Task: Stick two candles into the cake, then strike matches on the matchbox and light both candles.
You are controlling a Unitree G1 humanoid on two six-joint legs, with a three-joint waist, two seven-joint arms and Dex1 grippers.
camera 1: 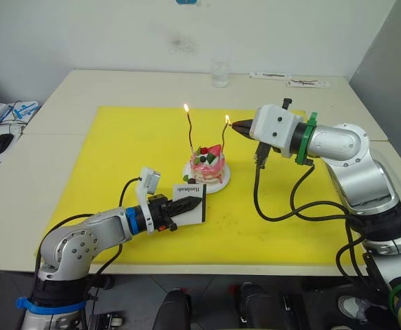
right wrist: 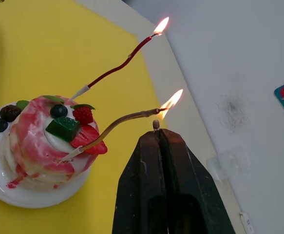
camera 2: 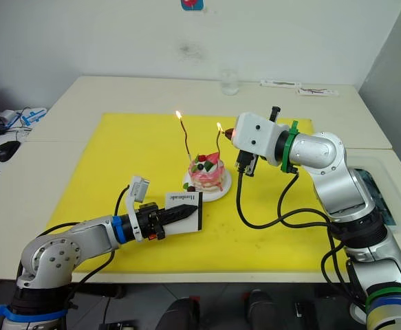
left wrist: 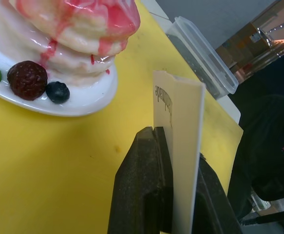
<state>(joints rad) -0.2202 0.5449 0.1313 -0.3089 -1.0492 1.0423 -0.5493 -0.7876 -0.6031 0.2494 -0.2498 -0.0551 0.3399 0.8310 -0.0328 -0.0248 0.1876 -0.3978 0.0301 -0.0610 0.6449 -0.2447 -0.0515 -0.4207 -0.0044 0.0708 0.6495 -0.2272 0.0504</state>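
Your left gripper [camera 1: 190, 205] is clamped on the matchbox [camera 1: 190, 202], held on edge just in front of the cake [camera 1: 208, 163]; its face reads "Handmade". The cake sits on a white plate [camera 1: 222, 181] on the yellow mat [camera 1: 117, 151]. Both candles [camera 1: 189, 130] stand in the cake with their tips burning. Your right gripper [right wrist: 156, 139], fingers pressed together, pinches a match [right wrist: 155, 125], its tip at the flame of the nearer candle [right wrist: 127, 118]. A glass [camera 1: 219, 74] stands at the table's far edge.
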